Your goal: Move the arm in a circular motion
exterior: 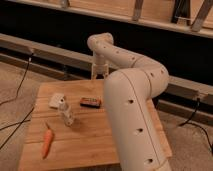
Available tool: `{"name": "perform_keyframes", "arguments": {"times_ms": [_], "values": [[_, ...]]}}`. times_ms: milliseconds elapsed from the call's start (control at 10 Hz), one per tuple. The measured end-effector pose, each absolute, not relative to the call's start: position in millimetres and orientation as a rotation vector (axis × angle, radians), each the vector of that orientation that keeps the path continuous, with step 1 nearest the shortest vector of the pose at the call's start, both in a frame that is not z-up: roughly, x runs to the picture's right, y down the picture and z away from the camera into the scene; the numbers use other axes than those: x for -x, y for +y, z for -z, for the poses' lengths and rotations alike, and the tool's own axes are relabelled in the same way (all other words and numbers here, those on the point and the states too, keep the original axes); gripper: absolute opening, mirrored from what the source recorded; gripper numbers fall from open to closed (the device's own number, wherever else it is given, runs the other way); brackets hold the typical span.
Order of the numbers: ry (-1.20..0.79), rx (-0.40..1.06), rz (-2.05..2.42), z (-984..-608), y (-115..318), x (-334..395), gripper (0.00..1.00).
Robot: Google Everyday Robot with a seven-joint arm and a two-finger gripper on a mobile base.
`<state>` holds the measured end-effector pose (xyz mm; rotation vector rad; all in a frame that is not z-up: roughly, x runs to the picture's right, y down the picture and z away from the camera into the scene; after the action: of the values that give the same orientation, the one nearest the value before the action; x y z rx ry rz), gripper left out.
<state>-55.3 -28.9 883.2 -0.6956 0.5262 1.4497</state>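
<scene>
The cream-white arm (132, 120) rises as a thick tube from the lower right. It bends at an elbow (150, 75), runs left to a joint (100, 44), and drops to the pale gripper (99, 76). The gripper hangs over the far edge of the wooden table (80, 145), above and just behind a dark snack bar (90, 102). It holds nothing that I can see.
On the table lie an orange carrot (46, 141) at the front left, a small clear bottle (66, 114) standing upright, and a white packet (56, 100). The arm hides the table's right half. Cables (20, 85) trail on the floor at the left. A dark rail wall (50, 50) runs behind.
</scene>
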Motion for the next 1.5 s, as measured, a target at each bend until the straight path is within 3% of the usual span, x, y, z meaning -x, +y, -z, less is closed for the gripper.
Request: {"name": "perform_keyframes", "arguments": {"times_ms": [400,700,1100,1500], "values": [[0.470,0.778,-1.387,-852,10,113,0.65],[0.471,0.836,-1.370,-805,59,120,0.65],[0.587,0.839,-1.387,-753,113,68,0.65],[0.738,0.737,-1.438,-719,119,-14,0.65]]}}
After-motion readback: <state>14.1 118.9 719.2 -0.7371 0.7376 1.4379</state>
